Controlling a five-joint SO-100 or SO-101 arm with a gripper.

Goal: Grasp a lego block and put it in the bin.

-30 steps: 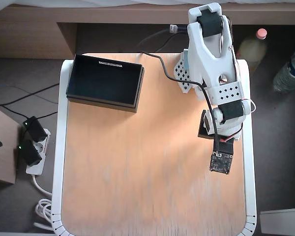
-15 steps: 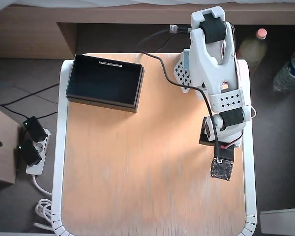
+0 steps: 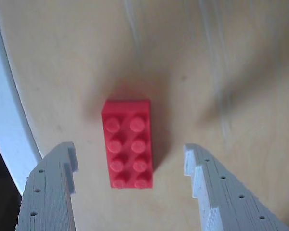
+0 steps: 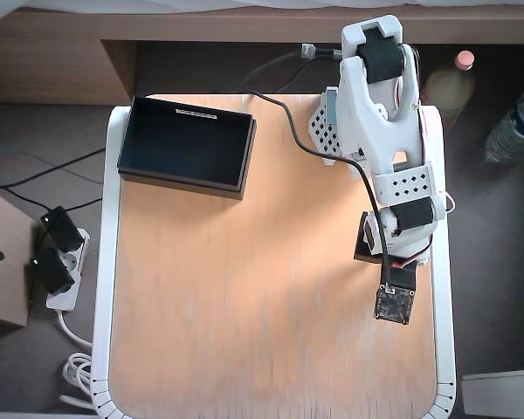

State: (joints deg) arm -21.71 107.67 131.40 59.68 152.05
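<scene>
In the wrist view the red lego block [image 3: 127, 143] lies flat on the wooden table, studs up, its long side running away from me. My gripper [image 3: 129, 148] is open, with one grey finger [image 3: 58, 178] to the block's left and the other [image 3: 212, 183] to its right, neither touching it. In the overhead view the arm [image 4: 380, 131] reaches down along the table's right side and hides the block and the fingers. The black bin [image 4: 185, 144] sits at the table's far left corner and looks empty.
The table's white rim [image 3: 9, 120] runs close to the left finger in the wrist view. A black cable [image 4: 288, 122] crosses the table near the arm's base. Two bottles [image 4: 450, 83] [image 4: 513, 127] stand off the table on the right, a power strip [image 4: 57, 262] on the left.
</scene>
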